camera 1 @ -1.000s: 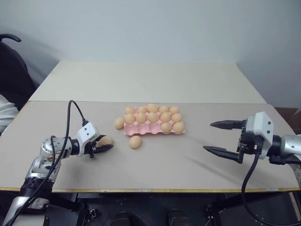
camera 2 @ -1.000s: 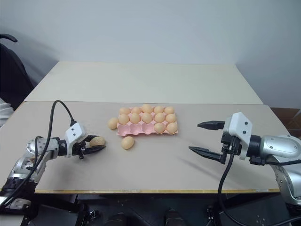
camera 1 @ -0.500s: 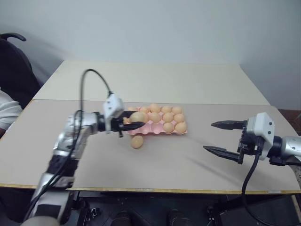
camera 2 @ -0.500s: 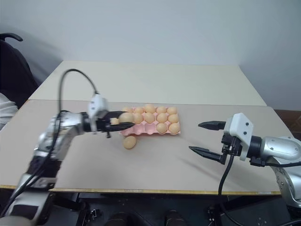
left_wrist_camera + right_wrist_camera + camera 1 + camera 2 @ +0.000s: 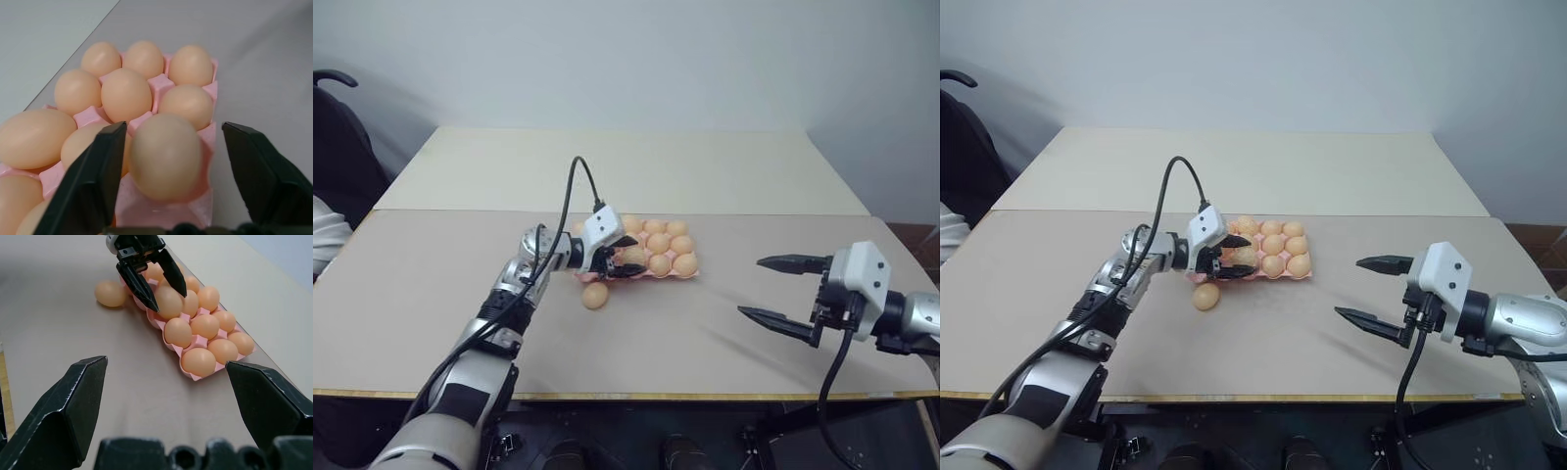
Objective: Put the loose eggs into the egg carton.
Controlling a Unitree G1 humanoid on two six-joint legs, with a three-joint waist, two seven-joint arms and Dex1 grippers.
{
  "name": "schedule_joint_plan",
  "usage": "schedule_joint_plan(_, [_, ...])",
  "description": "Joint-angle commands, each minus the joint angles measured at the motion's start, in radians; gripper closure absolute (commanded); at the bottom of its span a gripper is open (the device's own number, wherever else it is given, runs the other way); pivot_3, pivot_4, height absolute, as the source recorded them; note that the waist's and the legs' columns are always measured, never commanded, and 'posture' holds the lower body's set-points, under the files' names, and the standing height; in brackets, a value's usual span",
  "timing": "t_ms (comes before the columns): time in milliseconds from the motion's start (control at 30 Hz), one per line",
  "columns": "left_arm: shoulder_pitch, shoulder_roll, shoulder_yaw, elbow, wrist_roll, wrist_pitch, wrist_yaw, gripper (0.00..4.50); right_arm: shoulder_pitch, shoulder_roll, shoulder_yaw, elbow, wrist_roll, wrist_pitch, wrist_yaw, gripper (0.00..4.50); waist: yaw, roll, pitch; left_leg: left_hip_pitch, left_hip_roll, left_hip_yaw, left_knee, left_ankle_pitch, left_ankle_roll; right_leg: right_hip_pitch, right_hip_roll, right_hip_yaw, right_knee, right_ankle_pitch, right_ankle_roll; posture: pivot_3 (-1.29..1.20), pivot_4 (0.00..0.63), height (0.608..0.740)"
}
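Nearest the robot, the right gripper (image 5: 781, 291) hovers over the right side of the counter (image 5: 705, 333), well apart from the eggs, its two black fingers (image 5: 773, 321) spread wide with nothing between them.

A little further in, one loose egg (image 5: 595, 295) lies on the counter just in front of the egg carton (image 5: 1276, 276), near its front left corner.

Over that front edge the left gripper (image 5: 621, 258) reaches in from the left. An egg (image 5: 165, 155) sits between its fingers (image 5: 93, 181) in a front cup of the pink tray. In the left wrist view one finger seems to be right against the egg's side, and the other stands clear of it with a gap showing, so the fingers are parted and not clamped on it.

Beyond that, the carton's cups are mostly filled with tan eggs: the filled rows (image 5: 208, 326) run away across the tray. At the far left side the same loose egg (image 5: 110, 293) is seen from the right wrist view beside the carton; it lies on the counter, not in a cup.
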Motion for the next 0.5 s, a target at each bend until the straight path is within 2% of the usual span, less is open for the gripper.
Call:
schedule_joint_plan(33, [-0.037, 0.015, 0.054, -0.026, -0.013, -0.026, 0.023, 0.03, -0.003, 0.001, -0.041, -0.026, 0.019, -0.003, -0.009, 0.0, 0.0, 0.0, 0.0, 0.0, 0.0, 0.0, 0.0, 0.0, 0.0, 0.0, 0.0, 0.0, 0.0, 0.0, 0.0, 0.0, 0.15, 0.74])
schedule_joint_plan(167, [-0.001, 0.072, 0.123, -0.141, -0.081, 0.018, -0.016, 0.03, -0.013, 0.003, -0.032, -0.02, 0.022, -0.006, -0.007, 0.0, -0.002, 0.0, 0.0, 0.0, 0.0, 0.0, 0.0, 0.0, 0.0, 0.0, 0.0, 0.0, 0.0, 0.0, 0.0, 0.0, 0.15, 0.74])
schedule_joint_plan(333, [0.142, 0.246, 0.242, -0.349, -0.187, 0.087, -0.099, 0.03, -0.02, 0.002, -0.022, -0.014, 0.026, -0.009, 0.007, 0.0, -0.013, 0.0, 0.0, 0.001, 0.001, 0.0, -0.001, 0.0, 0.0, -0.001, 0.0, 0.0, 0.001, 0.0, 0.0, 0.0, 0.15, 0.74])
schedule_joint_plan(500, [0.466, 0.497, 0.49, -0.529, -0.329, 0.149, -0.206, 0.03, -0.065, -0.001, 0.014, 0.026, 0.024, -0.011, 0.039, 0.0, -0.029, 0.0, 0.0, 0.002, 0.002, 0.001, -0.001, 0.0, 0.0, -0.001, 0.0, 0.001, 0.003, 0.0, 0.0, 0.0, 0.15, 0.74])
